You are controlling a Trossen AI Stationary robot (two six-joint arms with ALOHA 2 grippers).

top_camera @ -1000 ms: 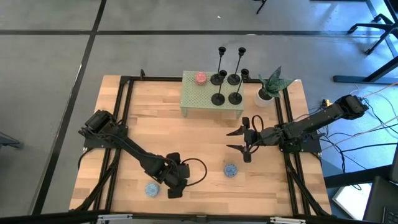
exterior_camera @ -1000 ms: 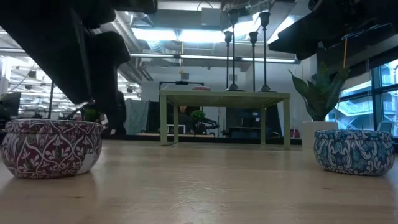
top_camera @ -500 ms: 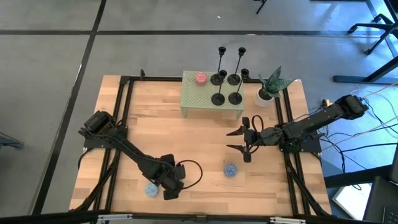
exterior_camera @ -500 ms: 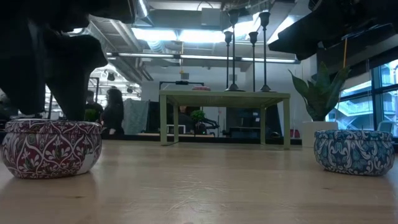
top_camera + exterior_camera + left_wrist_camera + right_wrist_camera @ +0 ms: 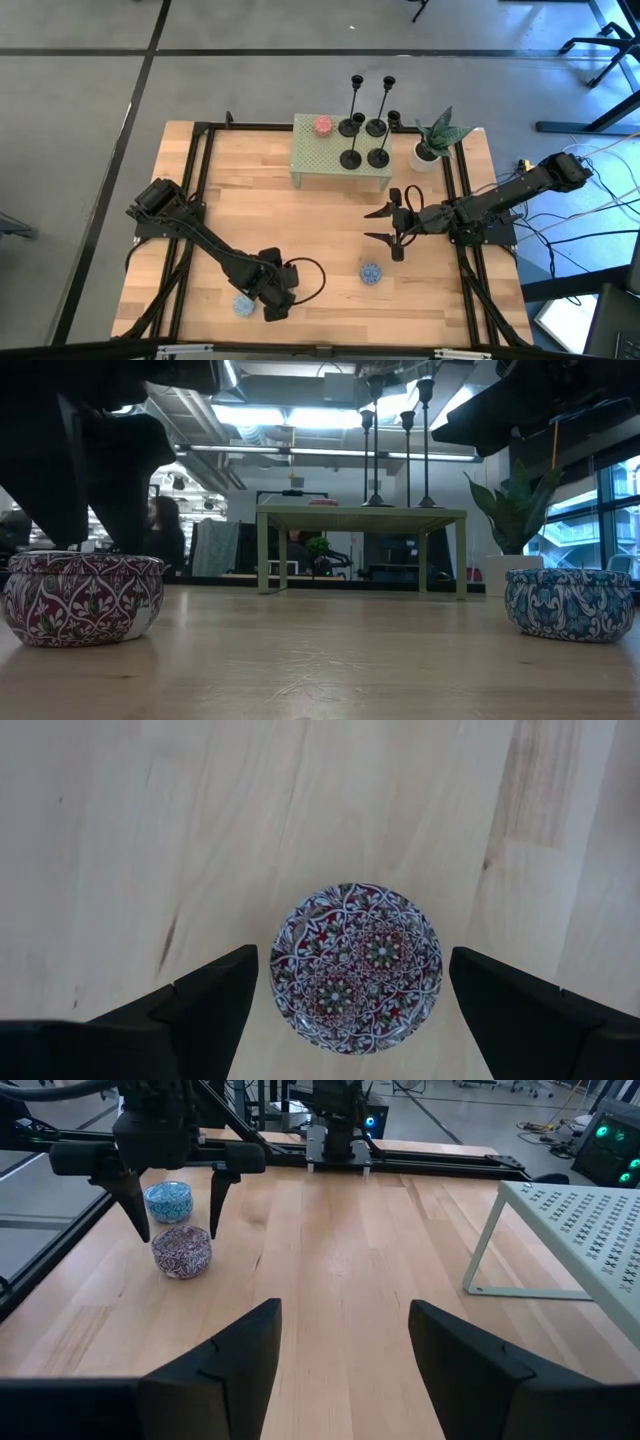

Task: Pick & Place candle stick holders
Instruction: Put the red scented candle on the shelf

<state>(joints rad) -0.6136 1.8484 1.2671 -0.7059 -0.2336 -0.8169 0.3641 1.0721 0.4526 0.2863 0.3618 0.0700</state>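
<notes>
Four black candle stick holders stand by their round bases on a green perforated stand at the table's far side: all about the same height. Their stems also show in the low view. My left gripper is open near the table's near edge, pointing down, with its fingers on either side of a red patterned tin and apart from it. My right gripper is open and empty above the table's middle right.
A blue tin sits just left of my left gripper, and another blue tin sits near the front middle. A pink disc lies on the stand. A potted plant stands right of the stand. Bare wood lies between the arms.
My left gripper has gone toward the table's near left corner and now stands over the red tin, its fingers still open. The tin has not moved.
</notes>
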